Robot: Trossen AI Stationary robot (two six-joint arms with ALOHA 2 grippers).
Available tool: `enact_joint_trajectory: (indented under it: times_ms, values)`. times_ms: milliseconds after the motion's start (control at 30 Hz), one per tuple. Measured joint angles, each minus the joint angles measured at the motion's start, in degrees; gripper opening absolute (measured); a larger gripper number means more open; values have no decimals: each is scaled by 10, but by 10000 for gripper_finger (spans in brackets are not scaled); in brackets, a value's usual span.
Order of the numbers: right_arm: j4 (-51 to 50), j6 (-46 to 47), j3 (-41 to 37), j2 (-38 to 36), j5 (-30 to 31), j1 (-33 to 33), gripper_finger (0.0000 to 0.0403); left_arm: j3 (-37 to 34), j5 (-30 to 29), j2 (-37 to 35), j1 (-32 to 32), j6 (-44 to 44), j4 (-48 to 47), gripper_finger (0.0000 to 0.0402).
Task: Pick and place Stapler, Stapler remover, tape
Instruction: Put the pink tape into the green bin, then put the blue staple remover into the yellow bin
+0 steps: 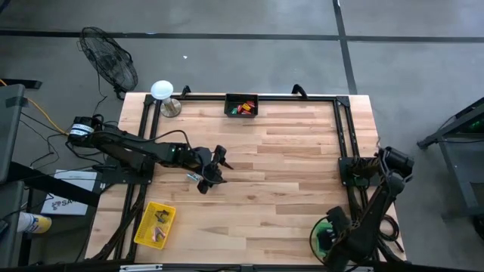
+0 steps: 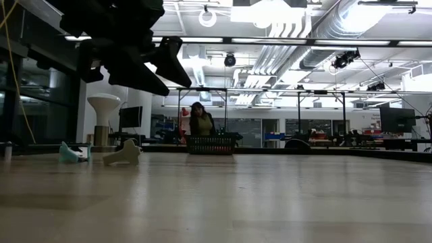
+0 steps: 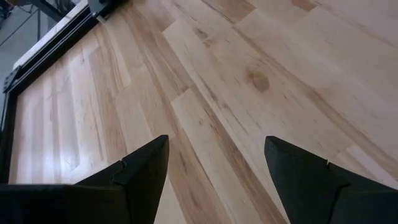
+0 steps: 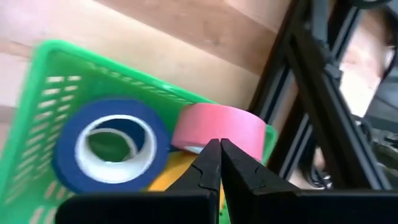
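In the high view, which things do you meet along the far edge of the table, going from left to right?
White round lamp-like object → grey disc → black basket with red and yellow small items inside.

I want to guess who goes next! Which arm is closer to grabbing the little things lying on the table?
Probably the left. Its gripper hovers mid-table, fingers open, right by the small objects. The right gripper is shut, parked above the green basket holding tape.
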Motion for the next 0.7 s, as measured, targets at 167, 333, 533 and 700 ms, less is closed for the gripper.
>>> enact_joint_trajectory:
  times_ms: [167,333,533,700]
  values:
    - [37,-1,-1,0,-27,0,0,0,2,0,0,0,0,259]
    - [92,-3,-1,0,-31,1,0,0,2,0,0,0,0,259]
    - [58,-12,-2,0,30,1,0,0,2,0,0,0,0,259]
    - [37,-30,-2,0,133,-7,0,0,2,0,0,0,0,259]
